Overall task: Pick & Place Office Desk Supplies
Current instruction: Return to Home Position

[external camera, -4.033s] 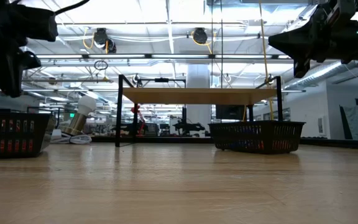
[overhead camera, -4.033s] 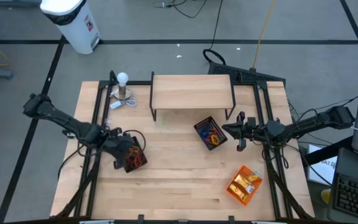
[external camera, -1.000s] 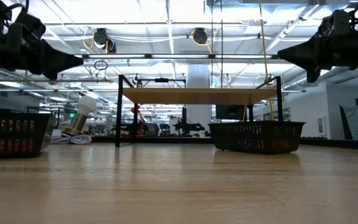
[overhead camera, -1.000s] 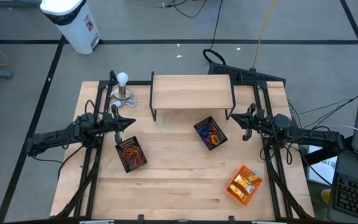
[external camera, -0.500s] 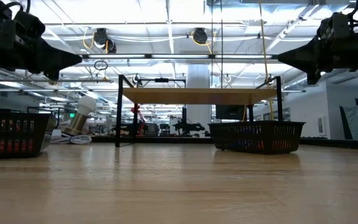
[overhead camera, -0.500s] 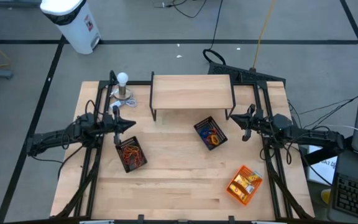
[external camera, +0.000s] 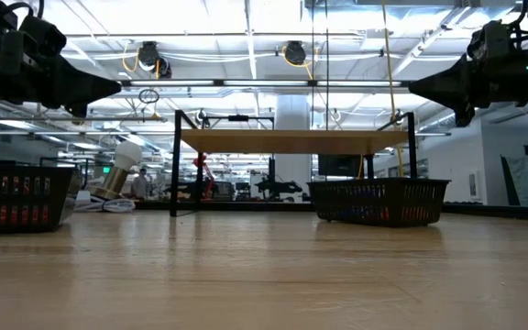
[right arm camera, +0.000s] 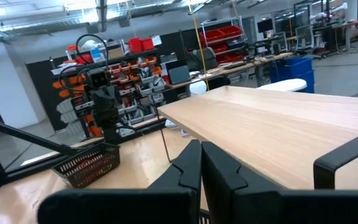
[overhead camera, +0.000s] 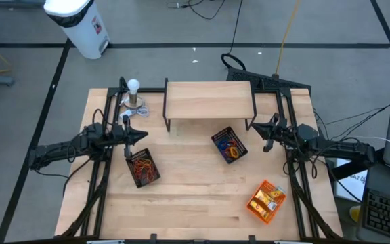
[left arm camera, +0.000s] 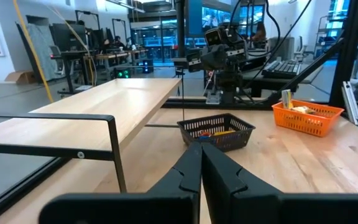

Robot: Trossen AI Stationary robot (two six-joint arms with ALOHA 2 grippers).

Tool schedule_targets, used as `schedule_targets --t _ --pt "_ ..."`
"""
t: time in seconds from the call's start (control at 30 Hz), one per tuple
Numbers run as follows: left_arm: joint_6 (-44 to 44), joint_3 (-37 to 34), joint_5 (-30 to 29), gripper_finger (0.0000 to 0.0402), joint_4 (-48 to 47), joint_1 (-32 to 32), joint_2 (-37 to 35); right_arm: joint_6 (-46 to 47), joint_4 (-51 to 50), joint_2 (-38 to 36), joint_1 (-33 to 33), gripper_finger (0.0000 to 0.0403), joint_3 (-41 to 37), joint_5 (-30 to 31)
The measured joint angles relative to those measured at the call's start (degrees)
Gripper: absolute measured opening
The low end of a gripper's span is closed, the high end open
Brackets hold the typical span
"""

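Bands (overhead camera: 141, 167) lay in the left bin (overhead camera: 128, 161) just beside the left claw (overhead camera: 144, 134), which hung pinched shut and empty; more lay in the right bin (overhead camera: 215, 137) beside the right claw (overhead camera: 259, 132), likewise shut on nothing. Packets (overhead camera: 268, 198) sat in the tray (overhead camera: 250, 207) well apart from it. Swinging home low, either claw might clip its bin's rim or a shelf (overhead camera: 208, 98) leg

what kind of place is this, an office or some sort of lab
Probably a robotics lab or workshop hall, not an office: a high open ceiling with strip lights, shelving with red parts bins, and rows of workbenches beyond the wooden table.
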Motion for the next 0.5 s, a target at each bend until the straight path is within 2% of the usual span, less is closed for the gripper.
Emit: schedule_targets --t 0.17,0.5 --pt "0.0 0.0 0.0 0.0019 0.0 0.0 0.0 0.0 0.2 0.0 0.0 0.0 0.0 0.0" --pt "-0.1 0.0 0.0 0.0003 0.1 0.0 0.0 0.0 0.2 0.0 0.0 0.0 0.0 0.0"
